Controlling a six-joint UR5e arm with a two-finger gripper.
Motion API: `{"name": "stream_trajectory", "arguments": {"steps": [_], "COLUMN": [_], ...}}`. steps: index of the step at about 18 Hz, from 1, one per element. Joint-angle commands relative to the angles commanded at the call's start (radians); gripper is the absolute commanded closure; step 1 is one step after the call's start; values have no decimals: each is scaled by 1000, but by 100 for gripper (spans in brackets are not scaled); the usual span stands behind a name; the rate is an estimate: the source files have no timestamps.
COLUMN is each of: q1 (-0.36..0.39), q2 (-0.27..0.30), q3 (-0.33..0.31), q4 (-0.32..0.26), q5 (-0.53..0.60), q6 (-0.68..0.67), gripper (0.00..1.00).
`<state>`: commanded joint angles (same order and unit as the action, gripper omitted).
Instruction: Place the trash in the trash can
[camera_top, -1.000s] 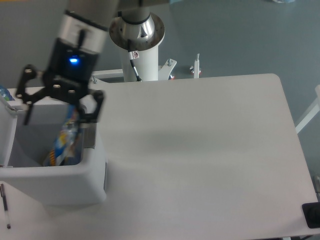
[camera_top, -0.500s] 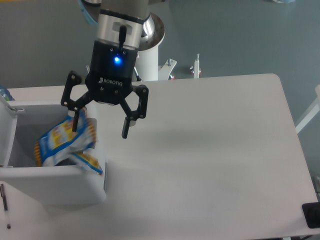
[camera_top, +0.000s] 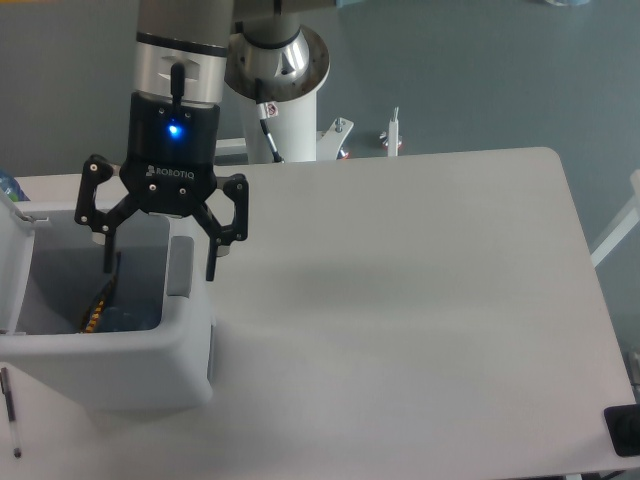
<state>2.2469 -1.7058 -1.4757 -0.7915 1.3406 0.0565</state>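
Observation:
The white trash can (camera_top: 110, 365) stands at the table's left edge with its top open. Deep inside it lies the blue snack wrapper (camera_top: 110, 315) with an orange edge, mostly in shadow. My gripper (camera_top: 160, 265) hangs open above the can's right rim, one finger over the inside, the other just outside the grey side panel (camera_top: 180, 265). Nothing is between the fingers. A bottle partly shows at the left edge of this view.
The robot's white base column (camera_top: 280, 100) rises behind the table. A black pen (camera_top: 10, 410) lies at the front left corner. A dark object (camera_top: 625, 430) sits at the table's front right corner.
The wrapper has dropped from the can's rim down into the can. My gripper, still open, has shifted left and now straddles the can's right wall.

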Motion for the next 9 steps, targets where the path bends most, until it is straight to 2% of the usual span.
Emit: {"name": "stream_trajectory", "arguments": {"steps": [6, 9], "q1": [213, 305], "q2": [-2, 11], "q3": [5, 18], "q4": [-3, -18], "q5": [40, 45], "q6": [166, 300], "gripper": [0, 0]}}
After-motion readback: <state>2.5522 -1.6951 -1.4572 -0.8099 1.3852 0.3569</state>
